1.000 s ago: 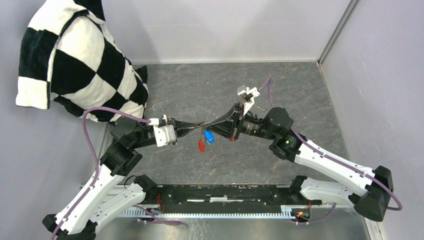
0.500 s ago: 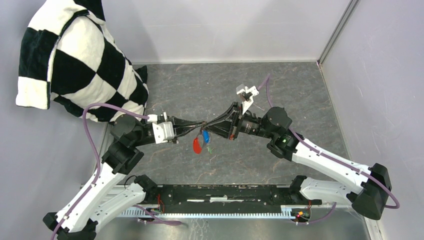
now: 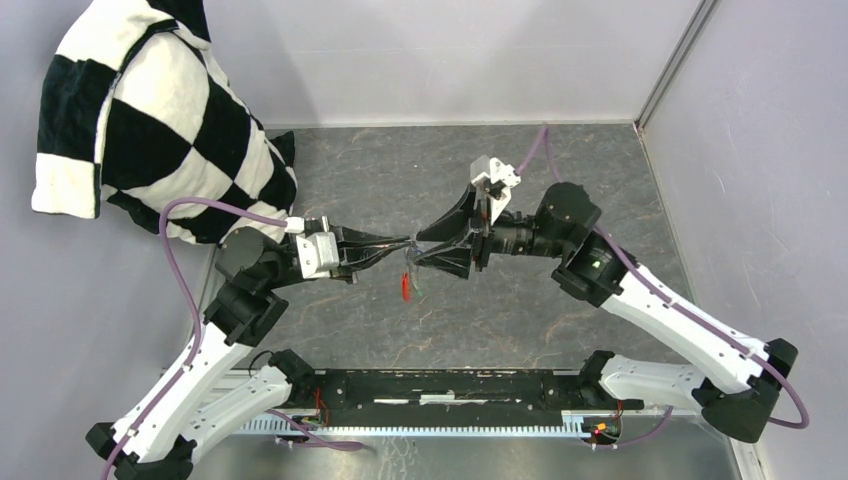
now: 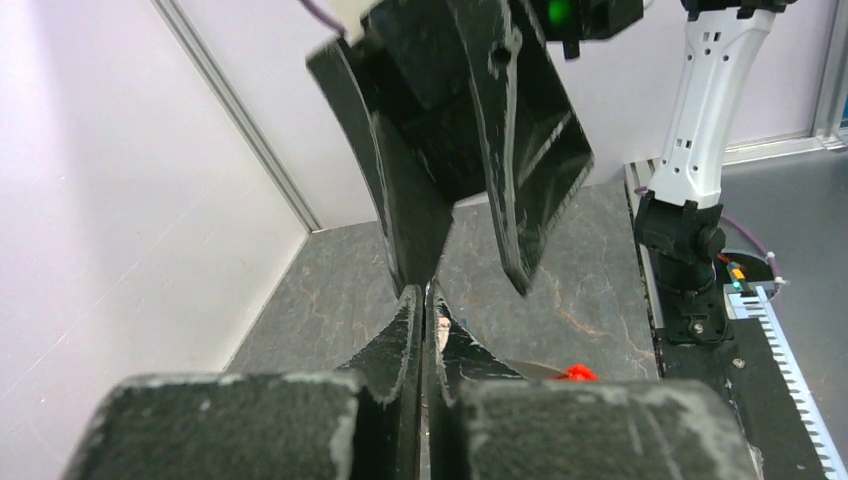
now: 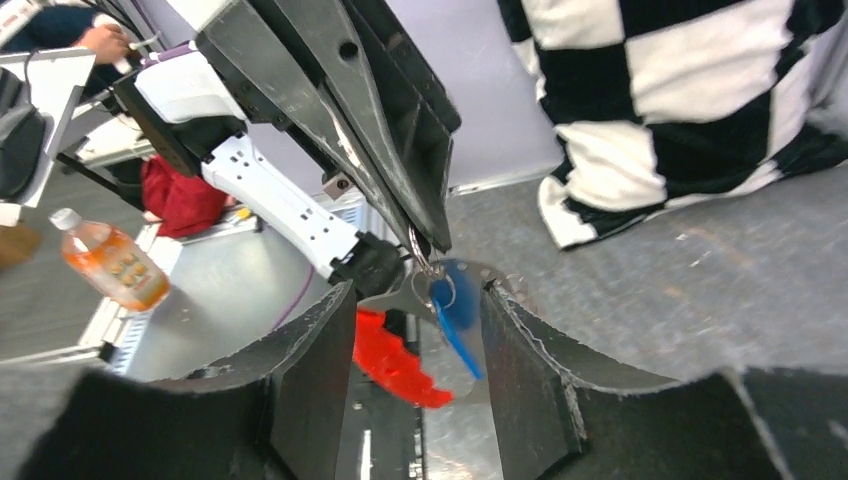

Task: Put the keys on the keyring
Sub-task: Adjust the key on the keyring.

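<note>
1. I see my left end effector (image 5: 428,238) clenched on the keyring (image 5: 430,266), held above the worktop (image 3: 450,330).
2. Blue key (image 5: 455,310) and red tag (image 5: 395,362) dangle from the ring.
3. My right end effector (image 5: 418,300) is released, fingers spread either side of the blue key.

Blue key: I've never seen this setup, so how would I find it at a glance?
Start at the checkered pillow in the far left corner of the table, then look to the table's middle, where the shut left pincer holds the keyring at its tip. Of the bunch dangling there, the blue key is the small flat blue piece beside the longer red tag.
</note>
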Motion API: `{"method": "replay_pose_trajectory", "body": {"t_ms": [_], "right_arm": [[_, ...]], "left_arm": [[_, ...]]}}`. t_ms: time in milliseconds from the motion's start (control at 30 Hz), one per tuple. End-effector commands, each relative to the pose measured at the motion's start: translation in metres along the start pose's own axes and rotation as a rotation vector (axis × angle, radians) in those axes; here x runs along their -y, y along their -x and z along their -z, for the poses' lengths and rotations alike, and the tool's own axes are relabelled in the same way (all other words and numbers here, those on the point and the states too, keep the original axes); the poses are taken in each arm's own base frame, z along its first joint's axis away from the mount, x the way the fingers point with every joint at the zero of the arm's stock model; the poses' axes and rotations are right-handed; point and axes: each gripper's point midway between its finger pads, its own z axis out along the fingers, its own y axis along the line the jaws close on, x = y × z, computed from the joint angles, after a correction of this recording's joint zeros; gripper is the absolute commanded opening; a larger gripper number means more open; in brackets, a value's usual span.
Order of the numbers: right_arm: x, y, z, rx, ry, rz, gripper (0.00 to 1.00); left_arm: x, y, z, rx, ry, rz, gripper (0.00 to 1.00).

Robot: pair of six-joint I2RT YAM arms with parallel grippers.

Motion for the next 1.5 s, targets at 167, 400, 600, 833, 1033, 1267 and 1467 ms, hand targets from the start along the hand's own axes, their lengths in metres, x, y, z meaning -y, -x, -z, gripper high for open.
{"method": "replay_pose_trajectory", "body": {"t_ms": [167, 400, 600, 833, 1033, 1267, 1467], "right_arm": [[-0.022, 0.04, 0.015, -0.014, 0.079, 0.252, 0.5], [-0.032, 0.037, 0.006, 0.023, 0.187, 0.241, 0.44], [-0.027, 0.032, 0.003, 0.027, 0.18, 0.239, 0.42], [-0.018, 0.026, 0.0, 0.031, 0.153, 0.228, 0.38], [-0.015, 0.021, -0.001, 0.027, 0.152, 0.215, 0.27], [-0.015, 0.021, 0.001, 0.003, 0.137, 0.215, 0.0], [0.012, 0.008, 0.012, -0.248, -0.003, 0.271, 0.0]], "left_arm": [[0.0, 0.038, 0.0, 0.088, -0.015, -0.009, 0.02], [0.005, 0.038, -0.001, 0.087, -0.044, -0.006, 0.02], [0.007, 0.037, -0.001, 0.086, -0.06, -0.003, 0.02], [0.01, 0.036, -0.002, 0.083, -0.079, -0.004, 0.02], [0.01, 0.036, -0.002, 0.083, -0.079, -0.005, 0.02], [0.011, 0.021, 0.0, 0.035, -0.079, -0.003, 0.03], [0.018, -0.019, 0.009, -0.148, -0.116, 0.003, 0.39]]}}
